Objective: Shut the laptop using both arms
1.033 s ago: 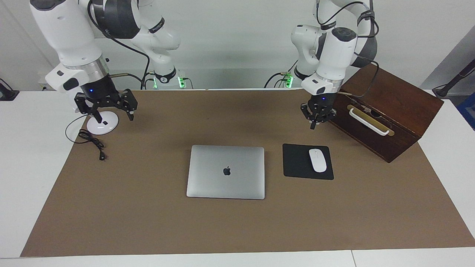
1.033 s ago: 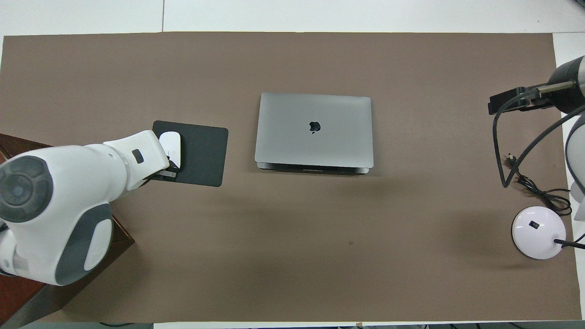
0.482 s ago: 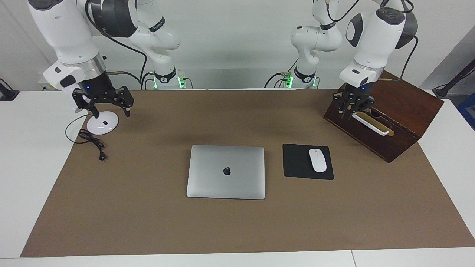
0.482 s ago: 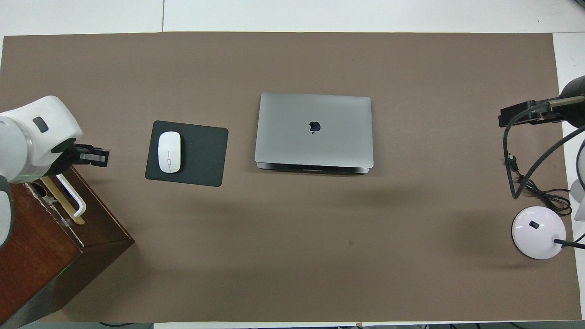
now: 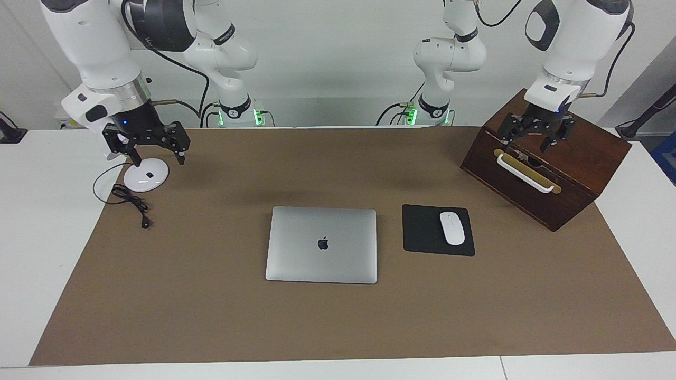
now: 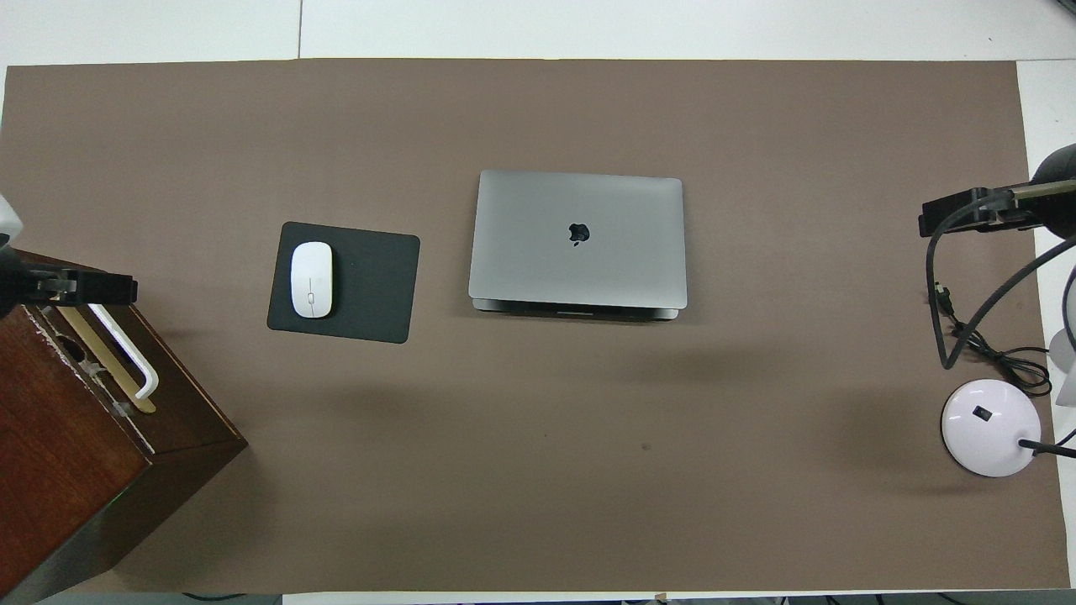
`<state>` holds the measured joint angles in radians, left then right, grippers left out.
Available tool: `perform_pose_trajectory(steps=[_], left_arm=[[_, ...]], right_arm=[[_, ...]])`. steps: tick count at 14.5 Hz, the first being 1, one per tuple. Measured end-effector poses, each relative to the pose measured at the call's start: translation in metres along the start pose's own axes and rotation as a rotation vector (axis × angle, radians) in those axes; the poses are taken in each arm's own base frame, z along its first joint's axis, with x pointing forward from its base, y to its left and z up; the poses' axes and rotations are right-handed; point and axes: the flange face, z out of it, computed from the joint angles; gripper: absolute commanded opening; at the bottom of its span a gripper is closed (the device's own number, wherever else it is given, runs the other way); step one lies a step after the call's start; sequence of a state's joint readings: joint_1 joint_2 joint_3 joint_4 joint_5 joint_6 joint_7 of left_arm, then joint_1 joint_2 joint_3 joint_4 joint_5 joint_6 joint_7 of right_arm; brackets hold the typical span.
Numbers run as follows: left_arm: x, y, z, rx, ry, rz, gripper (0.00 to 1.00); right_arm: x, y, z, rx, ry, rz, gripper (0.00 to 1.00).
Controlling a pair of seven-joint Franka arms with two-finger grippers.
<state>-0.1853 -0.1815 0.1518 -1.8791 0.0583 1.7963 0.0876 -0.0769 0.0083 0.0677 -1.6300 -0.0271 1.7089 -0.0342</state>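
The left gripper (image 5: 537,138) hangs over the wooden box (image 5: 565,174), fingers spread and holding nothing; in the overhead view only its tip shows at the frame edge. The right gripper (image 5: 147,146), also spread and holding nothing, hangs over the mat, to the side of the white round base (image 5: 146,177) and its cable (image 5: 132,203). The laptop (image 5: 321,244) lies shut mid-mat, beside the mouse (image 5: 452,228) on its black pad (image 5: 422,232).

You can read no words or numbers; only a dark apple logo (image 5: 322,243) marks the laptop (image 5: 321,266) lid.
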Motion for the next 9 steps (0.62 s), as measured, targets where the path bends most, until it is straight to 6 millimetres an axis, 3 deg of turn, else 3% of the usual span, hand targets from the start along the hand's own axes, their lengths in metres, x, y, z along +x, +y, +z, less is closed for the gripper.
perform_pose_trajectory(steps=[6, 9], left_arm=[[-0.01, -0.022, -0.026, -0.004, -0.066, -0.013, 1.0], [-0.005, -0.032, -0.036, -0.021, -0.11, -0.041, 1.0]], right_arm=[[0.0, 0.008, 0.002, -0.001, -0.006, 0.007, 1.0], [0.0, 0.007, 0.002, 0.0, -0.005, -0.005, 1.0]])
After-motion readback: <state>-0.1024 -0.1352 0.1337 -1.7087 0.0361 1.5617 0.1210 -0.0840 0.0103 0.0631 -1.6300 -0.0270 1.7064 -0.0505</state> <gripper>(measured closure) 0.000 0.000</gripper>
